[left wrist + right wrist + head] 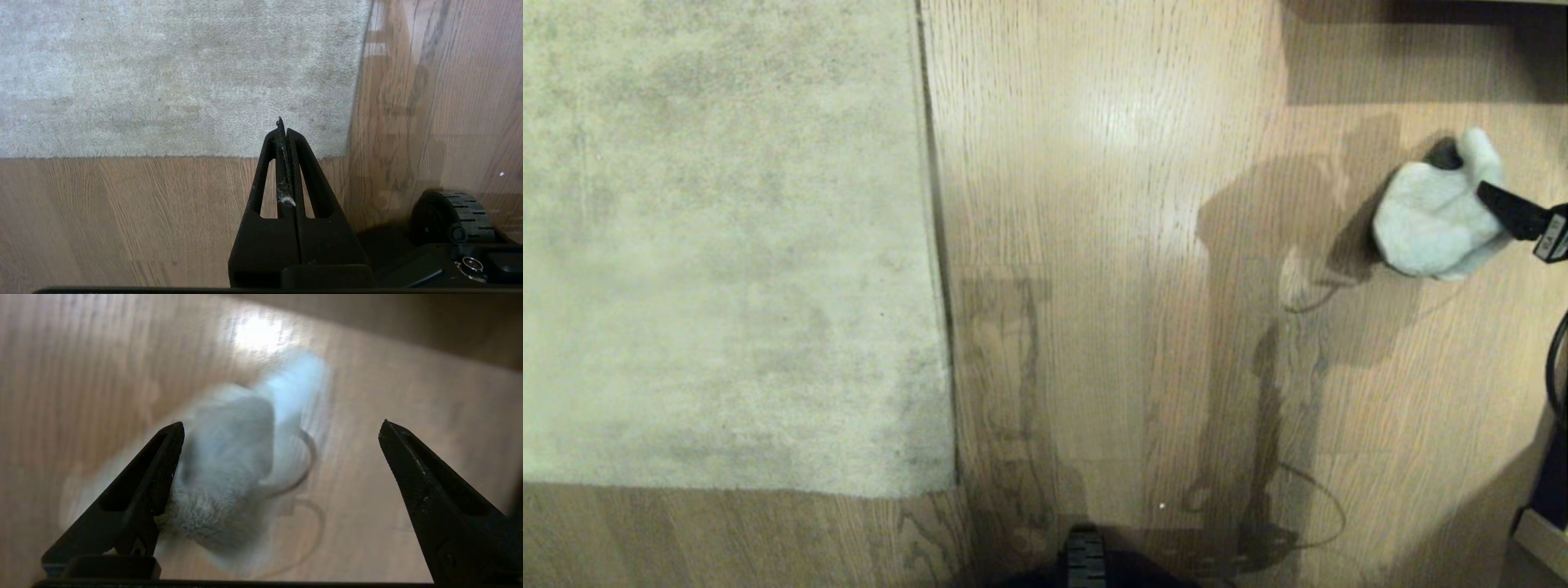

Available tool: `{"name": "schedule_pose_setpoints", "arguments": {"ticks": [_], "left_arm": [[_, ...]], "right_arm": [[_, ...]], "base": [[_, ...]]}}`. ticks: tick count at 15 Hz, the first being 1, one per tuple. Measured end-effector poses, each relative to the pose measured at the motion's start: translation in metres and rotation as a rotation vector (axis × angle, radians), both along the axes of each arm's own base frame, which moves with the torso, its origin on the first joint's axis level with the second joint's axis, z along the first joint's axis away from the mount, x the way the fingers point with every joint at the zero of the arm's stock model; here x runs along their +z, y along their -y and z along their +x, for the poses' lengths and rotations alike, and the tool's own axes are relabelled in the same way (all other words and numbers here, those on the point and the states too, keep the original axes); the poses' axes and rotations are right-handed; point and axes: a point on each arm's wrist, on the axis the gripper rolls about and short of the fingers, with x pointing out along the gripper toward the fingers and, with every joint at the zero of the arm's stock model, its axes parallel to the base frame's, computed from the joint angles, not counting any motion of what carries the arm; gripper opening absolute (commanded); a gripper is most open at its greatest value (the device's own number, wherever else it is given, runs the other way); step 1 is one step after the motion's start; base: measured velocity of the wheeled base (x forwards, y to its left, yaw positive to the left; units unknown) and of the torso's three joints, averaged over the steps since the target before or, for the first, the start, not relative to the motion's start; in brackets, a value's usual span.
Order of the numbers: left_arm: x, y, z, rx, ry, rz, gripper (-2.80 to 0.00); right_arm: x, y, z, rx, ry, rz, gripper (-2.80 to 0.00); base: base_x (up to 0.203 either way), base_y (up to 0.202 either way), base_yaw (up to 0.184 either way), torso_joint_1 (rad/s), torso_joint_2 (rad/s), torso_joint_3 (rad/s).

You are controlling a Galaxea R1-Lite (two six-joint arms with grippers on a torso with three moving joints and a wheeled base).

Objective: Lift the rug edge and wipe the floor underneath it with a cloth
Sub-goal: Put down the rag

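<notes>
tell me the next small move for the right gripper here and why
Probably shift the right gripper until its open jaws straddle the cloth, then close. The cloth hangs bunched at the right gripper's left finger, ungripped, and the rug edge lies flat.

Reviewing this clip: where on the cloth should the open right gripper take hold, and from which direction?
Probably the bunched main mound of the cloth, coming from above. It hangs crumpled in a soft heap in the air, tall enough to pinch, with one lobe sticking up. The right gripper hangs open with the cloth against its left finger, jaws wide enough to straddle the heap.
</notes>
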Motion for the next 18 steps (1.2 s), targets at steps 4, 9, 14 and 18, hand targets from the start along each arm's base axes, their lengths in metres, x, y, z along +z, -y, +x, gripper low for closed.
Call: {"name": "schedule_pose_setpoints", "arguments": {"ticks": [4, 9, 14, 18], "left_arm": [[0.0, 0.0, 0.0, 0.0, 0.0, 0.0, -2.8], [0.0, 0.0, 0.0, 0.0, 0.0, 0.0, -2.8], [0.0, 0.0, 0.0, 0.0, 0.0, 0.0, -2.8], [0.0, 0.0, 0.0, 0.0, 0.0, 0.0, -2.8]], "right_arm": [[0.023, -0.015, -0.014, 0.049, 0.064, 0.025, 0.0], [0.034, -0.018, -0.039, 0.064, 0.113, 0.162, 0.0], [-0.01, 0.001, -0.055, -0.068, -0.024, 0.121, 0.0], [-0.013, -0.001, -0.061, -0.063, -0.029, 0.163, 0.0]], "base": [[0.0, 0.0, 0.0, 0.0, 0.0, 0.0], [0.0, 0.0, 0.0, 0.0, 0.0, 0.0], [0.0, 0.0, 0.0, 0.0, 0.0, 0.0], [0.0, 0.0, 0.0, 0.0, 0.0, 0.0]]}}
